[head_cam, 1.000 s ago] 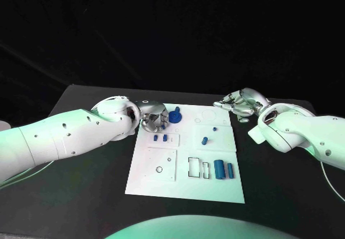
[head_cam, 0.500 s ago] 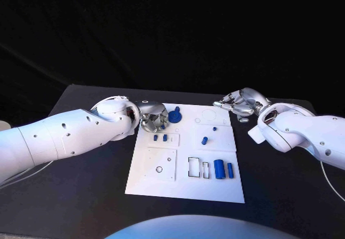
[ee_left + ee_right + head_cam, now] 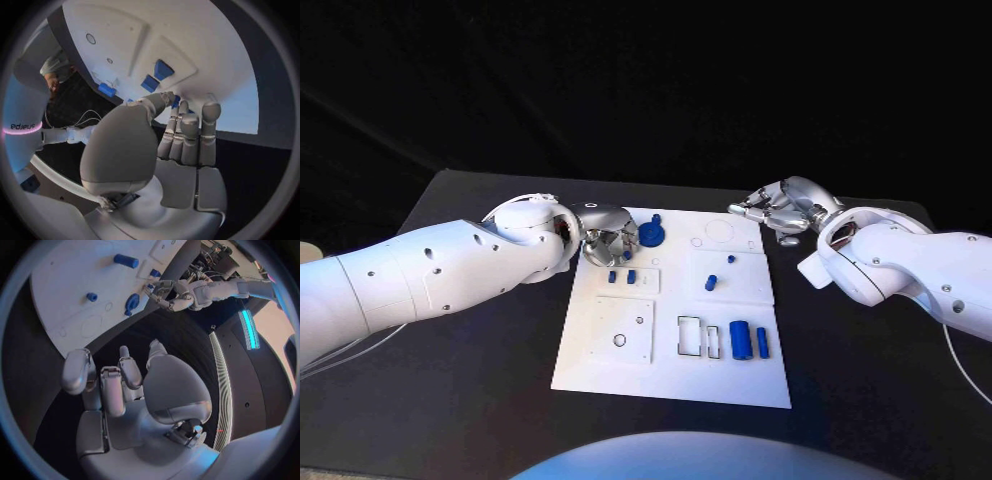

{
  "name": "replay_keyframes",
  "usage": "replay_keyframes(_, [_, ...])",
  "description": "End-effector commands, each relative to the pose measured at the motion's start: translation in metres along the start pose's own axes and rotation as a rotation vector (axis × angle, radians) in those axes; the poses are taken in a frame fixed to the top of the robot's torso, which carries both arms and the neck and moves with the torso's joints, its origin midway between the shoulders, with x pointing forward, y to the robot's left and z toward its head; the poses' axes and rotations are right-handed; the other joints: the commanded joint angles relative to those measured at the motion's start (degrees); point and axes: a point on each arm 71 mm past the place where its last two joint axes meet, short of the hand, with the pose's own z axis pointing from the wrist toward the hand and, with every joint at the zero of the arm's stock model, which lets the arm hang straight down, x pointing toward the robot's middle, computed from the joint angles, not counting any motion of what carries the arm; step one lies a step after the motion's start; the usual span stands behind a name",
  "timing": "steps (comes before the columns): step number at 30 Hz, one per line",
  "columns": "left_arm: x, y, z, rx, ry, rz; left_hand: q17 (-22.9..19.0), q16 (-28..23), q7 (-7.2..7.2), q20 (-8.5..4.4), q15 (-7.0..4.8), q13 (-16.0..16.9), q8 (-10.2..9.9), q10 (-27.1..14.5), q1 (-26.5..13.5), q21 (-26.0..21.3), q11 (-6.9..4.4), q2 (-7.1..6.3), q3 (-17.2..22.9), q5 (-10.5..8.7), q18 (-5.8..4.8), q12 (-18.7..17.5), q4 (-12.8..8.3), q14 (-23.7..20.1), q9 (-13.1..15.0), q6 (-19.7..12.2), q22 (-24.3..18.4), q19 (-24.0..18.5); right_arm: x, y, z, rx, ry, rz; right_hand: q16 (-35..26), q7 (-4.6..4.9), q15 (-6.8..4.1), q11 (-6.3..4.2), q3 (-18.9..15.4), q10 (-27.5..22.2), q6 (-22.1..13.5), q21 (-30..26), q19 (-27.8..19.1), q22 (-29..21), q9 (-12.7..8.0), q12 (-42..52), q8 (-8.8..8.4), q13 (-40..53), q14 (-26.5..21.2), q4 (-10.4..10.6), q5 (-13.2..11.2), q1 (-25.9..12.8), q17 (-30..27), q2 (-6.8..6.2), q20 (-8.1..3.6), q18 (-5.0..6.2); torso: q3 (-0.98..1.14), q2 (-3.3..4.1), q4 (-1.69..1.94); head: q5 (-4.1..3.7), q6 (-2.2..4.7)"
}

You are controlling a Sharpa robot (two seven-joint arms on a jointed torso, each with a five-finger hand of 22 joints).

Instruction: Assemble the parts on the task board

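almost nothing has moved since a second ago: the left hand stays at the upper left corner of the flat white task board, fingers curled beside a round blue part, grip hidden. the right hand hovers past the upper right corner, fingers loosely bent, holding nothing.

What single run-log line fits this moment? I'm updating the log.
left robot hand: at round blue part, grasp unclear | right robot hand: off white task board, holding nothing
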Motion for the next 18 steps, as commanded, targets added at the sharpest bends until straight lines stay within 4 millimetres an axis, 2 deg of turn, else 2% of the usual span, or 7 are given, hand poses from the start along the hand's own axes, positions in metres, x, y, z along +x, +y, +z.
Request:
replay_keyframes(1, [0.0004, -0.001, 0.0003, 0.003, 0.007, -0.007, -0.5, -0.3, -0.02, -0.02, 0.05, -0.1, -0.3, -0.5, -0.7, -0.4, 0.09, -0.18, 0.1, -0.32, 0.27, -0.3, 0.4, -0.4, -0.1, -0.4, -0.4, -0.5, 0.0005, 0.0009, 0.0001, -0.012, 0.002, -0.008, -0.3, -0.32, -0.01, -0.15, -0.2, 0.2, -0.2, -0.1, -0.2, 0.0, -0.1, -0.1, 0.18, -0.1, 3.6, 0.0, 0.2, 0.0, 4.8, 0.39, 0.01, 1.15, 0.01, -0.01, -0.06, 0.06, 0.04])
replay_keyframes(14, [-0.0012, 0.0009, -0.0016, -0.002, -0.014, -0.006, -2.2, -0.7, -0.31, 0.47, 0.66, -0.7, -1.4, -2.7, -0.8, -1.5, 0.85, -0.66, 0.3, -0.12, 0.55, -1.8, 0.6, -1.8, -0.4, -1.9, -2.1, -1.7, -0.0013, -0.0011, 0.0005, -0.006, -0.004, -0.01, -0.4, -0.32, -0.02, -0.15, -0.3, 0.0, -0.2, -0.3, -0.3, -0.1, -0.1, -0.3, 0.2, -0.3, 3.6, 0.0, 0.2, 0.0, 4.7, 0.45, 0.0, 1.19, 0.01, -0.02, -0.04, -0.04, 0.11])
replay_keyframes(16, [-0.0014, 0.0016, -0.0026, -0.003, -0.017, -0.006, -3.4, -0.9, -0.49, 0.73, 0.94, -0.9, -1.8, -3.8, -0.8, -2.0, 1.15, -0.82, 0.1, -0.15, 0.66, -2.2, 0.6, -2.5, -0.6, -2.5, -2.8, -2.1, -0.0021, -0.002, 0.0008, -0.004, -0.006, -0.01, -0.6, -0.32, -0.02, -0.15, -0.3, -0.5, -0.2, -0.8, -0.6, -0.5, -0.1, -0.8, 0.2, -0.9, 3.4, 0.0, 0.2, 0.0, 4.2, 0.44, 0.0, 1.31, -0.03, -0.02, -0.03, -0.05, 0.12])
replay_keyframes(18, [-0.0016, 0.0028, -0.0045, -0.006, -0.019, -0.007, -6.6, -1.7, -0.82, 1.11, 1.33, -1.1, -2.5, -5.5, -0.8, -2.9, 1.55, -0.95, -0.7, -0.17, 0.93, -2.5, 0.7, -4.4, -0.9, -3.5, -4.2, -3.2, -0.0032, -0.003, 0.001, -0.001, -0.01, -0.011, -1.4, -0.3, -0.02, -0.14, -0.8, -3.5, -0.3, -2.4, -1.4, -1.5, -0.2, -4.2, 0.24, -4.7, 3.0, 0.0, 0.2, 0.3, 2.7, 0.53, -0.01, 1.63, -0.02, -0.05, -0.07, -0.07, 0.18])
